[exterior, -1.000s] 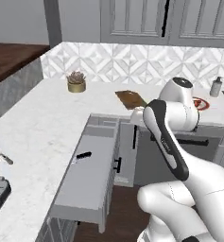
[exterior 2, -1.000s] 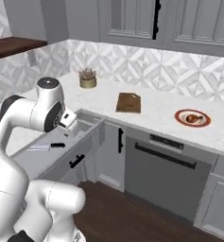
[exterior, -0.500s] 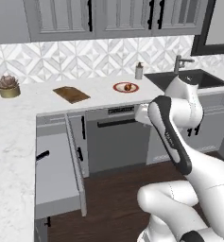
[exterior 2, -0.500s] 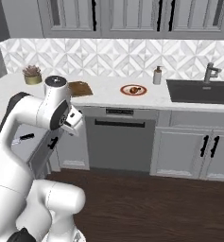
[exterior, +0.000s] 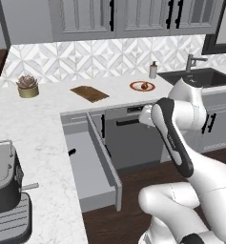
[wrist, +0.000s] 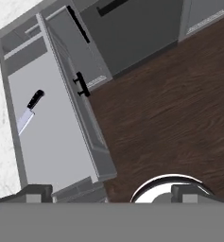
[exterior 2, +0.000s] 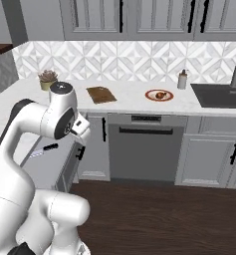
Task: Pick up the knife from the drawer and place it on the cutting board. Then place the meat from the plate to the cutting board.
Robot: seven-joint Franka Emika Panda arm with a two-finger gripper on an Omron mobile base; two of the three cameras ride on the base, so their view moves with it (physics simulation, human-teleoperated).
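We find the knife [wrist: 30, 111] lying flat on the floor of the pulled-out drawer [wrist: 52, 142], black handle toward the cabinet and blade toward the counter edge; the hand view shows it best, whereas the right base view gives it only as a small dark and pale sliver [exterior 2: 44, 149] beside the arm, and the left base view shows just its dark handle tip [exterior: 72, 152]. The drawer [exterior: 93, 167] stands fully open below the white counter [exterior: 43, 143]. The gripper [wrist: 111, 191] hangs above the drawer front and the dark wood floor [wrist: 170, 108], its fingers spread wide and holding nothing. On the counter, the base views show the cutting board [exterior: 89, 93] bare, and well apart from it the plate [exterior: 142, 86] carrying the meat [exterior: 144, 86]. We can read no writing or label on any object.
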